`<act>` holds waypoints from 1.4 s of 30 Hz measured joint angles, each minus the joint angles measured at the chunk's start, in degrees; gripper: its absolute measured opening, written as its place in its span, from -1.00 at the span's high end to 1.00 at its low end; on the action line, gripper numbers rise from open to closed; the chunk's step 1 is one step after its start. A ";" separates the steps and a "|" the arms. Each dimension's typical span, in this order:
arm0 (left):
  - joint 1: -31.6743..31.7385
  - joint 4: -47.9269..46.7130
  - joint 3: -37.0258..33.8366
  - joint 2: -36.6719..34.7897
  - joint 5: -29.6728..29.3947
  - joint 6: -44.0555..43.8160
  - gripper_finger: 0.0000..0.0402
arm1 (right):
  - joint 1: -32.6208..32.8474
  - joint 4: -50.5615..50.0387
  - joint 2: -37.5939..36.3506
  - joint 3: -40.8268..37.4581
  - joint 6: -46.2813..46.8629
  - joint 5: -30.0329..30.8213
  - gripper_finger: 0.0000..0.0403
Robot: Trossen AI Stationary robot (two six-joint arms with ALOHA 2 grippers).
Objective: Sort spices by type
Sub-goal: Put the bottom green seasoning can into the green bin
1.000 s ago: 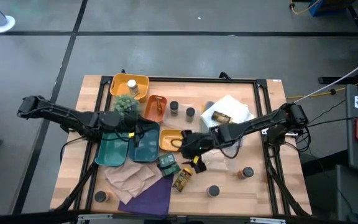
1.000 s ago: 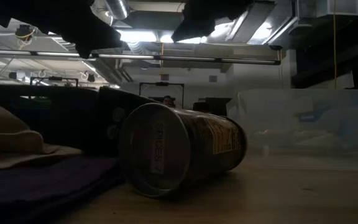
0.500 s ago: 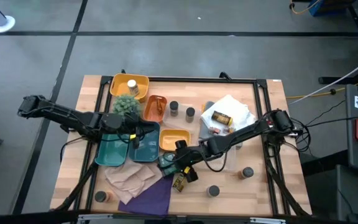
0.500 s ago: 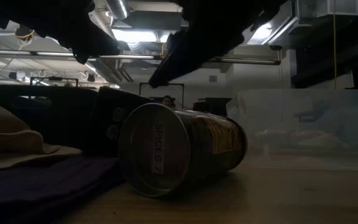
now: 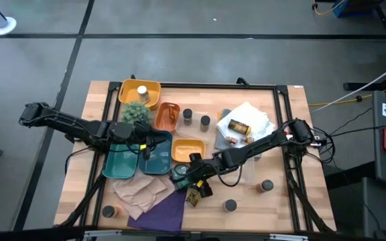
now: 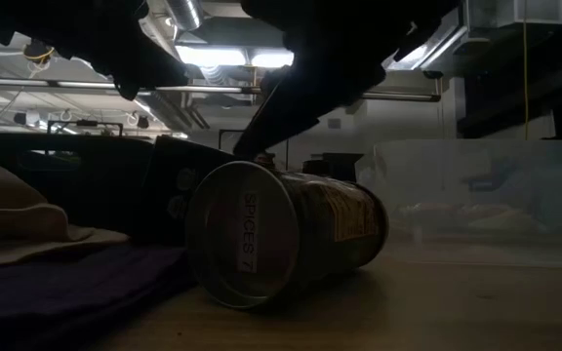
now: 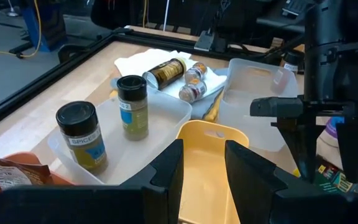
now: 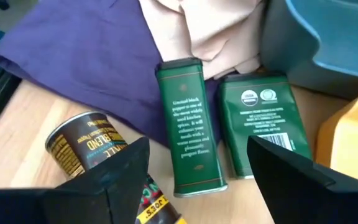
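Observation:
Two green tins [image 8: 188,127] [image 8: 260,124] lie flat beside a dark spice jar [image 8: 82,152] on its side, at the edge of a purple cloth [image 8: 86,50]. My right gripper [image 8: 194,186] hangs open just above them, its fingers to either side of the tins, touching nothing; the high view shows it [image 5: 191,175] near the table's middle. The low view shows the lying jar [image 6: 281,234] with its bottom toward the camera. My left gripper [image 7: 204,180] waits open over the teal trays [image 5: 122,164], facing a yellow tray [image 7: 207,162].
Two dark-lidded jars [image 7: 79,134] [image 7: 132,106] stand in a clear tray. More jars lie on a white cloth [image 5: 246,120]. Loose jars [image 5: 267,185] [image 5: 230,205] [image 5: 108,211] stand near the front edge. A green plant [image 5: 136,112], an orange tray [image 5: 167,115] and a beige cloth crowd the left half.
My right gripper has come down and moved toward the table's near left, from over the yellow tray to just above the green tins and the lying jar. It has stayed open. The tins and jars have not moved.

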 joint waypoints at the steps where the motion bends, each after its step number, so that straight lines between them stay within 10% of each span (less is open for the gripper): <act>1: 0.00 -0.02 0.00 0.00 0.01 0.00 0.49 | 0.00 0.02 0.00 0.00 -0.01 -0.02 -0.35; 28: 0.00 -0.99 0.07 -0.07 0.03 -0.01 0.49 | 0.00 1.51 3.91 0.00 1.48 -0.51 -0.32; 42: 0.02 -0.73 0.07 -0.04 0.22 0.01 0.49 | -0.13 1.52 3.49 0.07 1.45 1.16 0.38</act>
